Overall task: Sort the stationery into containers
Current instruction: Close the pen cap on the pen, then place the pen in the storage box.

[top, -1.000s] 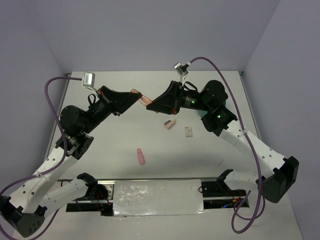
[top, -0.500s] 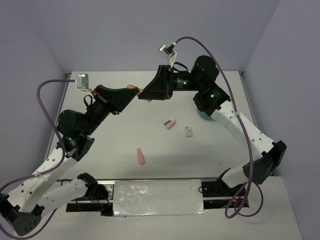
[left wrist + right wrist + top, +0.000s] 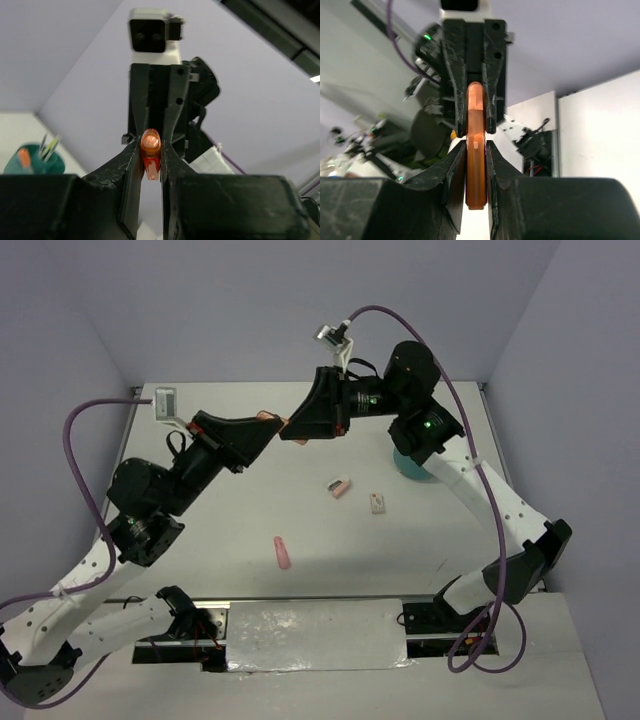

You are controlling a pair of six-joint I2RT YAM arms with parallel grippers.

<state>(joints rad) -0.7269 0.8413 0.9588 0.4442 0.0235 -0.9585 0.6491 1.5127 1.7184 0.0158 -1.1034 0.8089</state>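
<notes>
Highlighter [image 3: 150, 141] between left pincer [image 3: 149, 152], right pincer [image 3: 475, 148]

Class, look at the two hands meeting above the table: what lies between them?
An orange highlighter bridges the left hand and the right hand, pinched by both. Each wrist view shows it.
</notes>
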